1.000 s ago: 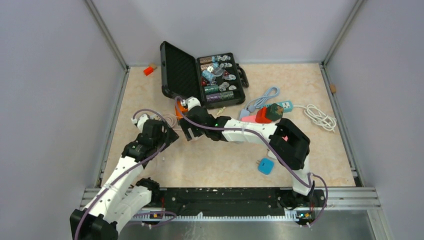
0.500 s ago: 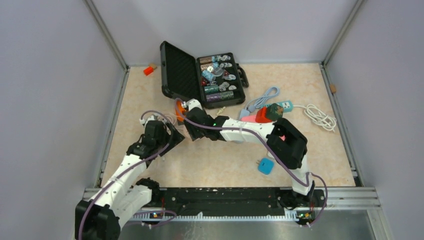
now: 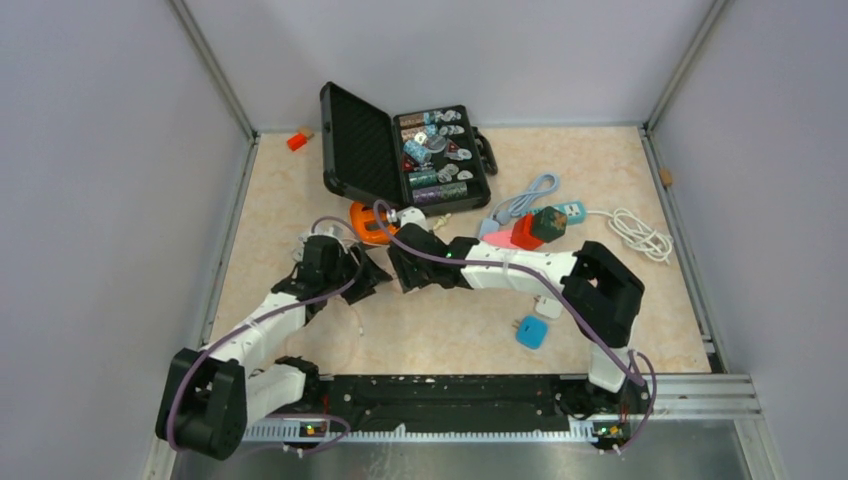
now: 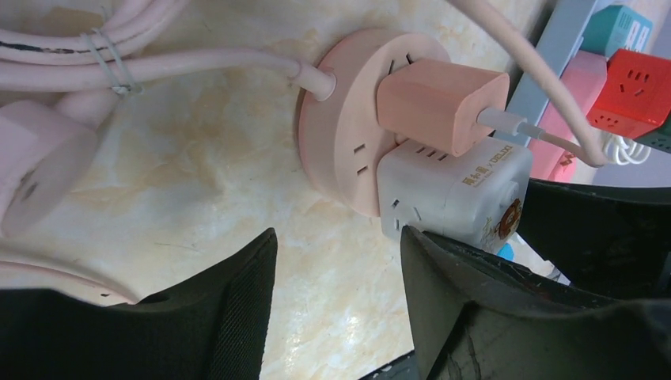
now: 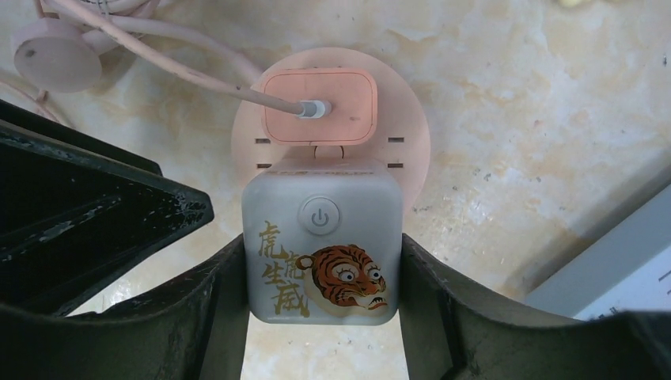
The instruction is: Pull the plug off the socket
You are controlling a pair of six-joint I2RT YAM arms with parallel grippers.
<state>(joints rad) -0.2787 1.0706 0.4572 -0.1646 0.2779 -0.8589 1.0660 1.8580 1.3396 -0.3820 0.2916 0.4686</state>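
A round pink socket lies flat on the marble floor. Two things are plugged into it: a pink plug with a pink cable, and a white cube plug bearing a tiger picture. My right gripper is around the white cube, one finger on each side. My left gripper stands open just beside the socket with bare floor between its fingers; its right finger stops just beside the cube. From above, both grippers meet and hide the socket.
An open black case of small parts stands at the back. An orange object lies just behind the grippers. Red and green cubes, a white cord and a blue adapter lie to the right. Pink cable coils lie left.
My left arm has swung right up to the socket, its jaws narrowing. My right gripper has narrowed around the white cube and shifted slightly right, uncovering the orange object.
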